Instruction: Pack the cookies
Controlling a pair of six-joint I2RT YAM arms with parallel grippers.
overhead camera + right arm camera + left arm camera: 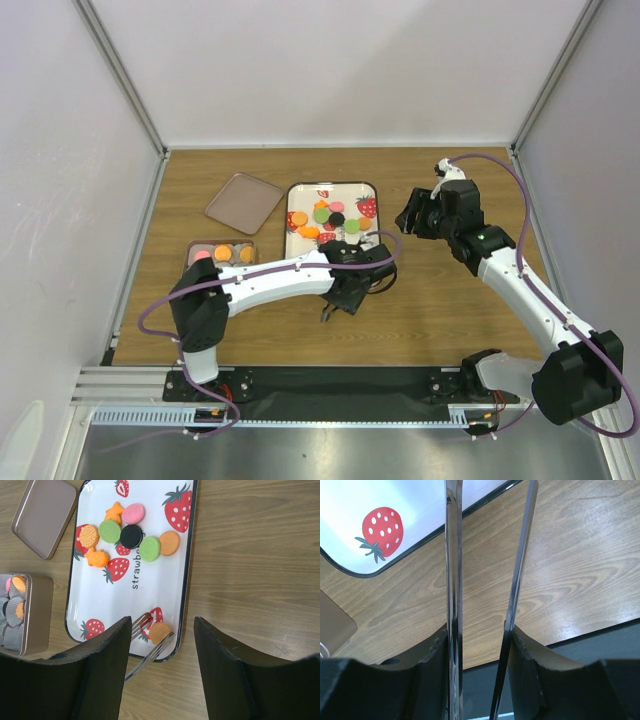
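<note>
Top view, tray: a white flat tray (332, 184) with red strawberry pictures sits in the middle of the brown wooden table (450, 310).
Top view, cookies: small round cookies (325, 215), orange, pink, green and black, lie bunched on the tray. A few more sit in the little gold tin box (189, 248) to its left.
Top view, lid: a flat brown tin lid (243, 200) lies behind the box, apart from it.
Top view, arms: the left gripper (338, 296) is at the tray's near edge. The right gripper (413, 215) is to the right of the tray.
Left wrist view, left gripper: it squeezes shiny metal tongs (454, 580). The two blades stand a little apart, and mostly table shows between them.
Right wrist view, right gripper: its fingers are wide apart and hold nothing.
Right wrist view, tongs: the fork-like tips lie by one orange cookie (160, 631) at the tray's near edge. I cannot tell if they touch it.
</note>
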